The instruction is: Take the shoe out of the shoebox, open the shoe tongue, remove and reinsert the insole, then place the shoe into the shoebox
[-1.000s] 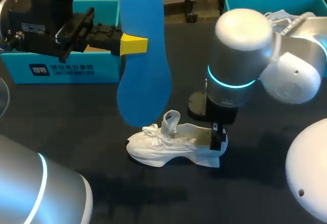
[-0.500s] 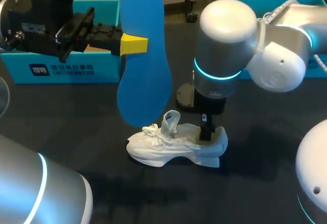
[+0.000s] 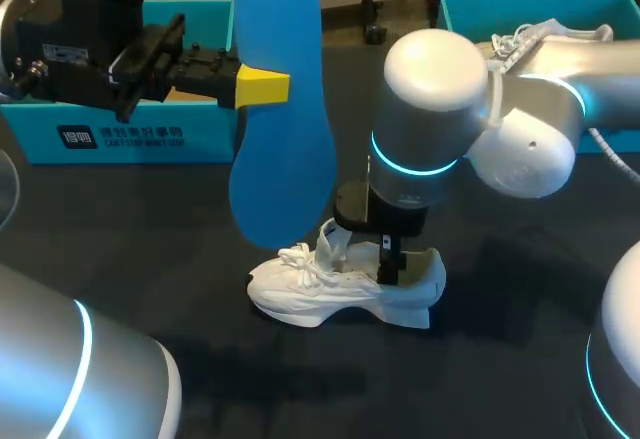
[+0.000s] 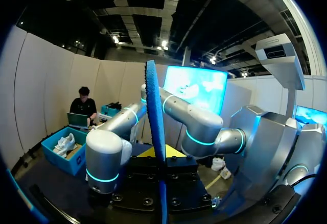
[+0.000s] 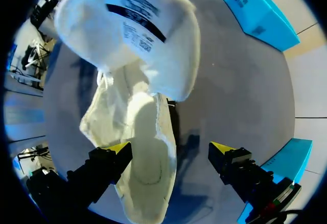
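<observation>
My left claw (image 3: 265,87) pinches the blue insole (image 3: 285,159) upright, clear of the white sneaker (image 3: 320,287). My right claw (image 5: 171,151) hangs open at its collar, likely to steady it.

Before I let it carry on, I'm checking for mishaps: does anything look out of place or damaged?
Nothing looks damaged. The blue insole is out of the shoe, held on edge in the left gripper, and the tongue is pulled up, both expected here. The shoe stands upright.

Black print on blue shoebox (image 3: 120,139) wall, black label lines on shoe tongue (image 5: 135,27), neither legible
</observation>
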You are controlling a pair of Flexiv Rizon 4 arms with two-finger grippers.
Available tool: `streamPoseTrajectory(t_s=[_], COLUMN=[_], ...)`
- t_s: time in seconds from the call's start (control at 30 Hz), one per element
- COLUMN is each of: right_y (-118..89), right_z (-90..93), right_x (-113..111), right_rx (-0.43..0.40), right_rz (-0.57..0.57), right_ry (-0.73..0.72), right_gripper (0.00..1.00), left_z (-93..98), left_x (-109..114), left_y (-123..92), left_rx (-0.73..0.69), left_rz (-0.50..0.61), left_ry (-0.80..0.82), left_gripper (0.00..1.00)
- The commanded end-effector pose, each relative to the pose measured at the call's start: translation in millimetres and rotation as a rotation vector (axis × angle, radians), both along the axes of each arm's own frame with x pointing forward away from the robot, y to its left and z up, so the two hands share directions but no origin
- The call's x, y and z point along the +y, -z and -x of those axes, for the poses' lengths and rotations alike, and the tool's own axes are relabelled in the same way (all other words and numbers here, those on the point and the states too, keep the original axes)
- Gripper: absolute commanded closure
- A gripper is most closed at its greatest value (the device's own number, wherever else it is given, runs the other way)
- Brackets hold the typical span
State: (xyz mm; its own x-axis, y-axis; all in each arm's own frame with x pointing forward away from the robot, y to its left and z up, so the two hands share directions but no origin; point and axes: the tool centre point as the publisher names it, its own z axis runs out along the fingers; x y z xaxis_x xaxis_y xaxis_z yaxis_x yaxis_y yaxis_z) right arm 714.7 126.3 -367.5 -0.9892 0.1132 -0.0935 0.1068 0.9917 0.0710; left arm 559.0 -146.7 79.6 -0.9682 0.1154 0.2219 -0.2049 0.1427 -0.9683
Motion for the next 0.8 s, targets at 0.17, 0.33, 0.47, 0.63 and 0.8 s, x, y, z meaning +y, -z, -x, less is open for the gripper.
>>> streamPoseTrajectory(t_s=[0.17, 0.33, 0.47, 0.63, 0.8], right_y=[14, 15, 11, 7, -9], right_z=[3.4, 6.8, 9.9, 14.5, 20.9], right_x=[15, 15, 15, 13, 11], right_rx=[0.015, 0.011, 0.008, 0.009, -0.001], right_rz=[0.012, 0.017, 0.025, 0.034, 0.023], right_ry=[-0.016, -0.014, -0.014, -0.014, -0.001], right_gripper=[0.70, 1.00, 1.00, 1.00, 1.00], left_z=[-1.1, -1.1, -1.1, -1.1, -1.1], left_x=[-1, -1, -1, -1, -1], left_y=[-1, -1, -1, -1, -1], left_rx=[0.000, 0.000, 0.000, 0.000, 0.000], left_rz=[-0.003, -0.003, -0.003, -0.003, -0.003], left_ry=[0.002, 0.002, 0.002, 0.002, 0.002], left_gripper=[1.00, 1.00, 1.00, 1.00, 1.00])
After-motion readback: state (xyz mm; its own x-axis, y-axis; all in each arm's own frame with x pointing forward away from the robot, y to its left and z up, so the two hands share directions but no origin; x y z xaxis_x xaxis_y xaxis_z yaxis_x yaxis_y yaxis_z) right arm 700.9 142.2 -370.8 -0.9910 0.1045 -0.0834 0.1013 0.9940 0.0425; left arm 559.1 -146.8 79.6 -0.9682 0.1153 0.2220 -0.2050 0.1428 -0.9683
